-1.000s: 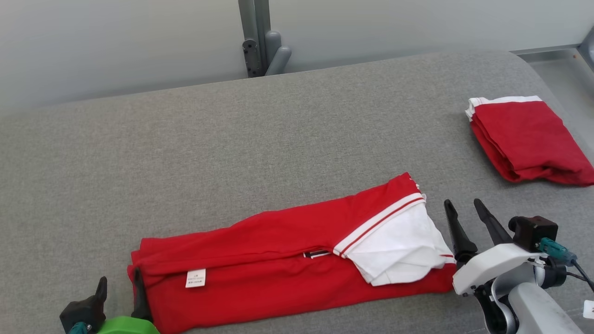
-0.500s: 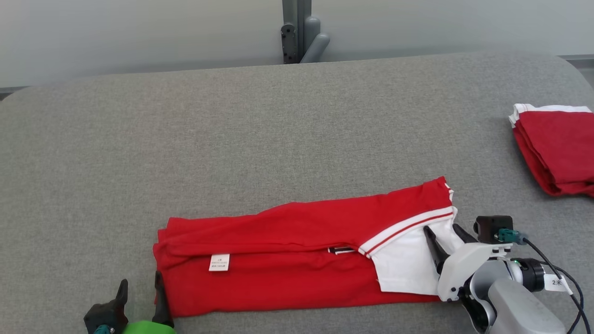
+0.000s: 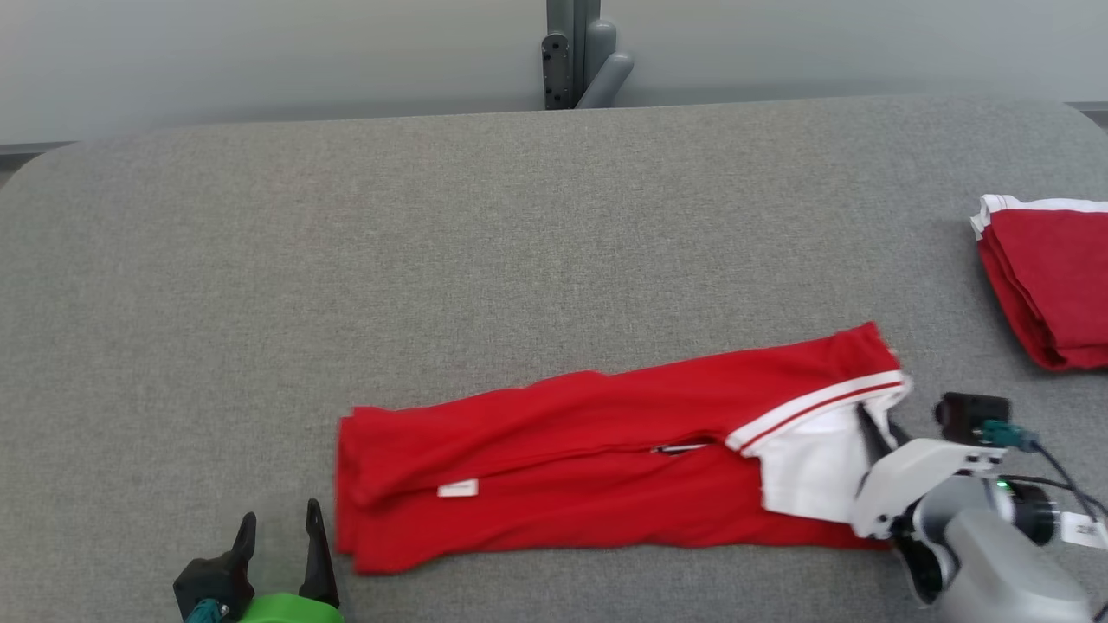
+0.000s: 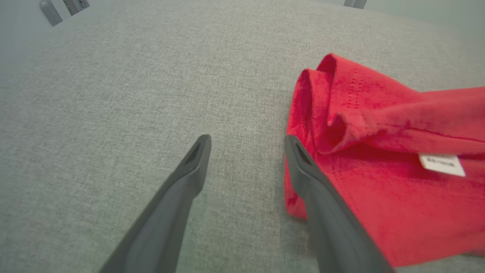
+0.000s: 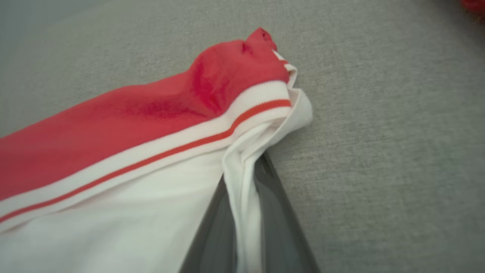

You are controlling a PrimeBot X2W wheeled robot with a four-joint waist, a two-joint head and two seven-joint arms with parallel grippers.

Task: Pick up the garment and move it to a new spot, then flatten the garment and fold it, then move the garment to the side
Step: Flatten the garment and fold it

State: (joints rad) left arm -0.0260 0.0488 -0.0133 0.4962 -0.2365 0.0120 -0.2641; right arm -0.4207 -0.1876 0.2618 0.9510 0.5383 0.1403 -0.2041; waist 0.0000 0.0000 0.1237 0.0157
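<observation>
Garment point(image 3: 589, 467) lies as a long red strip, already folded lengthwise, across the lower middle of the head view on the grey worktop point(image 3: 433, 260), its white striped end at the lower right. A small white label point(image 3: 457, 490) shows near its left end.

A second ago the right pincer point(image 3: 870, 424) stood wide just beside that white end, clear of the cloth. Now its fingers have closed on a pinch of the white fabric, and the right wrist view shows a fold of it clamped between them. The head camera has also swung, so the sideways shift of the whole scene is no move of the cloth. The left end does look more bunched than before and slightly blurred, perhaps tugged by the new grip.

This grip probably starts the next crosswise fold, or the carry to the side.

At the lower left, the left pincer point(image 3: 277, 528) stands wide and holds nothing. Its inner finger sits just beside the garment's left edge, and contact cannot be judged.

Another folded red garment point(image 3: 1047, 285) rests well apart at the right edge.
</observation>
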